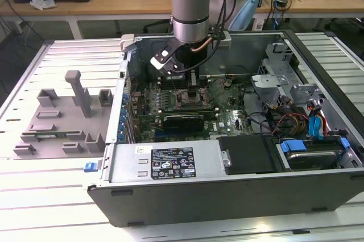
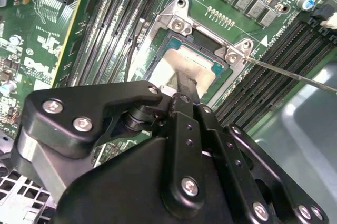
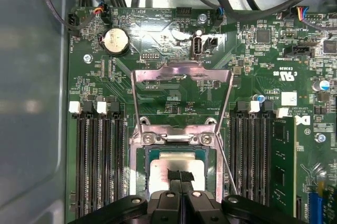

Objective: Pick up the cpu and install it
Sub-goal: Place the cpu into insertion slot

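An open computer case (image 1: 256, 196) lies on a slatted metal table (image 1: 51, 202), and the robot arm (image 1: 192, 3) reaches straight down into it over the green motherboard (image 3: 158, 50). The cpu (image 3: 162, 165), a small square chip with a silvery top plate, sits flat inside the metal-framed socket (image 3: 138, 167) in the middle of the board. In the first wrist view the gripper (image 3: 180, 175) is directly above the chip: its two black fingers are pressed together side by side, and their tips meet the middle of the plate rather than clasping its edges. The second wrist view shows one finger (image 2: 185, 84) coming down onto the cpu (image 2: 179, 60). The socket's hinged load plate (image 3: 181, 72) stands lifted open, and its thin release lever (image 3: 227, 165) sticks out beside the socket. Rows of black memory slots (image 3: 97, 161) flank the socket on both sides. A round coin battery (image 3: 116, 40) lies farther off. A long black expansion card (image 1: 182, 121) lies near the socket. A grey parts fixture (image 1: 62, 122) sits on the table at the exterior view's left.
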Controlling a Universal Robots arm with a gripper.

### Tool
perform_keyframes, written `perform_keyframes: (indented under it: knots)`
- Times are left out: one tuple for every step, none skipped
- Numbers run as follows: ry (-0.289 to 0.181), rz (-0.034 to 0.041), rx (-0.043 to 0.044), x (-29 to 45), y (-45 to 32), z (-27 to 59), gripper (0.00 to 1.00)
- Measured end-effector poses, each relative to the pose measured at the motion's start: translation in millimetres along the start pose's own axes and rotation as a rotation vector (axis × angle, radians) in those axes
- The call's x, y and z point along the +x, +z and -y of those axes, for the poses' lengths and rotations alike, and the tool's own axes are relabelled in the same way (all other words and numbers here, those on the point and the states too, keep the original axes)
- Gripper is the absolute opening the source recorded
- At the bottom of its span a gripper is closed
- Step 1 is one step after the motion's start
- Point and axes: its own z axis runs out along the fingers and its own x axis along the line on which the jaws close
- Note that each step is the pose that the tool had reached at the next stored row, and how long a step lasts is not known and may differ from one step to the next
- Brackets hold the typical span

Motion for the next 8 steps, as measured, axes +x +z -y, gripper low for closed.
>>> perform_keyframes:
  knots:
    - [0.000,0.0001,0.0001,0.0,-1.8,-0.1,0.11]
    - [0.000,0.0002,0.0001,-0.1,-3.3,-0.1,0.11]
    - [0.000,0.0001,0.0001,-0.1,-6.5,-0.3,0.11]
    - [0.000,0.0001,0.0001,-0.2,-9.9,-0.4,0.11]
    - [0.000,0.0000,0.0001,-0.2,-12.0,-0.5,0.11]
    - [0.000,0.0001,0.0001,-0.3,-13.7,-0.6,0.11]
    - [0.000,0.0001,0.0001,-0.3,-17.8,-0.8,0.11]
    - [0.000,0.0001,0.0001,-0.4,-19.9,-0.9,0.11]
